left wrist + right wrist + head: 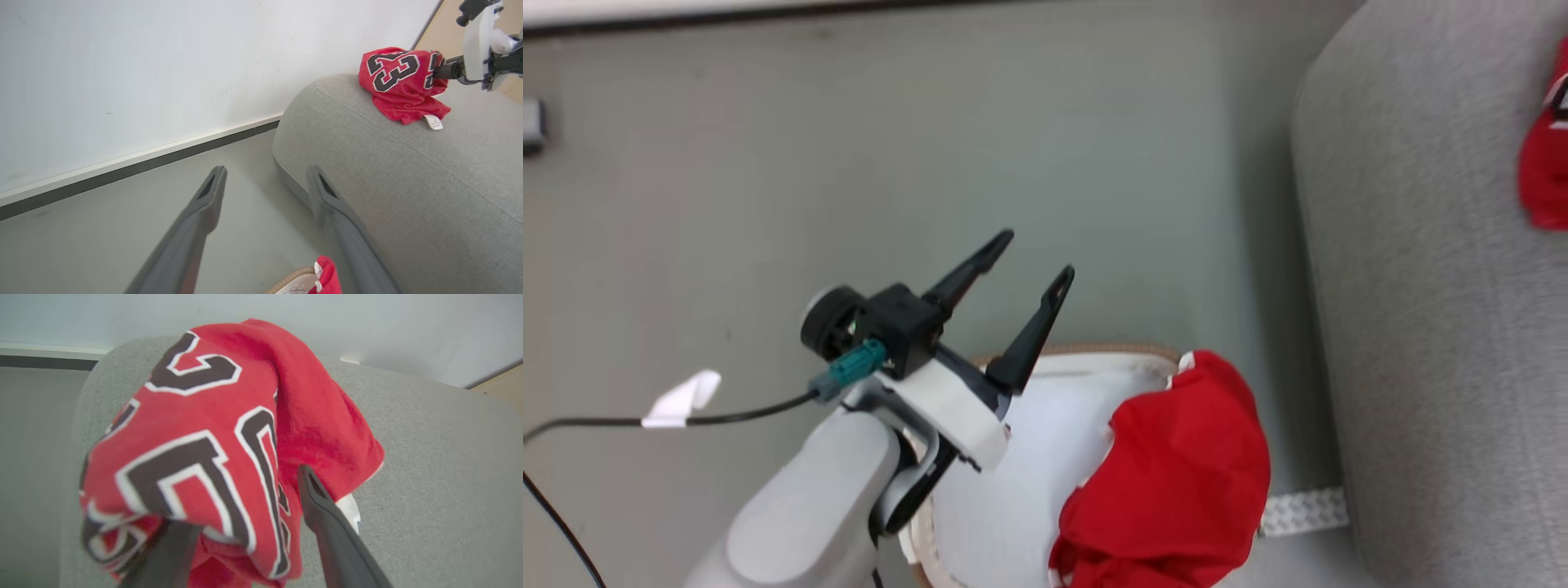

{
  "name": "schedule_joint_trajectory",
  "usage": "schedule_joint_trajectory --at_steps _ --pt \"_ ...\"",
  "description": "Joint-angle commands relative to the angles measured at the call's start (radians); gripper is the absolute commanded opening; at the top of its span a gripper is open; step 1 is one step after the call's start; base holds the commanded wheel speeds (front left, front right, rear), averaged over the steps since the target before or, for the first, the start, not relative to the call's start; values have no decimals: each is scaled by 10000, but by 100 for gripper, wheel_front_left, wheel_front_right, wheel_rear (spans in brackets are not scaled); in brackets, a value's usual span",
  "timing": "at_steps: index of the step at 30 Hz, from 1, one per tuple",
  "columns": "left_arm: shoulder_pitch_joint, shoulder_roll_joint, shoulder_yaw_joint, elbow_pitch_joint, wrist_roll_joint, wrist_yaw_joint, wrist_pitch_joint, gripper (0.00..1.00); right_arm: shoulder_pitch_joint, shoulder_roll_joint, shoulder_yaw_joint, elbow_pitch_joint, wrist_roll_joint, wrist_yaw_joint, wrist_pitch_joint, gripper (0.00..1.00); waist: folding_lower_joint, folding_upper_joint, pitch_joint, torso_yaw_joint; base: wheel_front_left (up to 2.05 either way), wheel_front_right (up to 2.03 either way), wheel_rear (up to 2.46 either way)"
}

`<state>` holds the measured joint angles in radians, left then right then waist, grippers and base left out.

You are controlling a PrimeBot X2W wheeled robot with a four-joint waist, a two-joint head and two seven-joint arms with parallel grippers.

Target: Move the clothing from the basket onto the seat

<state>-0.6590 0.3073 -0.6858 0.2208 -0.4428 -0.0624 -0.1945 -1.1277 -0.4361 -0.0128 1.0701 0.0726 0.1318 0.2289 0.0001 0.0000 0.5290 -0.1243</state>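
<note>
While a black cable (727, 415) with a white paper flag trails over the grey floor (931, 147) at the far left of the head view, the left gripper (1037, 255) hangs over the left side of the basket (1094, 351). Its two dark fingers (1029, 335) are spread wide with nothing between them. Just right of those fingers, a red garment (1176, 474) with white trim lies heaped in the basket's right half and bulges over its rim, apart from both fingertips. Further right stands the seat (1421, 327), close beside the basket. On its top lies the jersey (398, 79) in a crumpled mound, its black-and-white 23 showing and a small white tag (433, 121) lying on the grey fabric beside it. The right gripper (245, 490) is at that jersey with its fingers standing well apart. The cloth drapes over one finger and hides its tip, while the other finger (327, 522) lies bare against the mound's flank, its tip touching red fabric. The jersey's lower edge rests on the seat, unpinched.
</note>
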Motion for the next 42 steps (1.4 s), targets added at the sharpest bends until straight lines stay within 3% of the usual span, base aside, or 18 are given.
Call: schedule_joint_trajectory --at_steps 1,5,11,16,20,31,42 --pt "248 -12 8 173 -134 -10 -57 100 326 1 408 89 209 -22 75 100 -1 0 -776 -118 0 0 0" --pt "708 -62 65 612 -434 93 -184 100 808 40 1824 -103 862 -23 415 100 -1 0 -1965 -254 0 0 0" --pt "1456 -164 354 1035 -772 466 -410 100 1748 -599 3766 -1551 2681 -23 408 100 -1 0 -3668 -276 0 0 0" --pt "1937 -157 677 1163 -1069 792 -541 100 2433 -1295 4463 -3205 3894 -23 -505 100 -1 0 -4711 -181 0 0 0" --pt "2240 -70 979 1158 -1185 999 -600 100 3067 -1360 4404 -3913 4135 -22 -1641 100 -1 0 -5214 -43 0 0 0" --pt "3241 193 2138 535 -1276 1463 -695 100 5755 251 3039 -5255 4401 -22 -4278 100 -1 0 -5608 277 0 0 0" --pt "4852 -319 3710 -532 -183 1461 -698 100 8599 2141 1768 -6768 3432 -22 -4917 100 -1 0 -5648 454 0 0 0"
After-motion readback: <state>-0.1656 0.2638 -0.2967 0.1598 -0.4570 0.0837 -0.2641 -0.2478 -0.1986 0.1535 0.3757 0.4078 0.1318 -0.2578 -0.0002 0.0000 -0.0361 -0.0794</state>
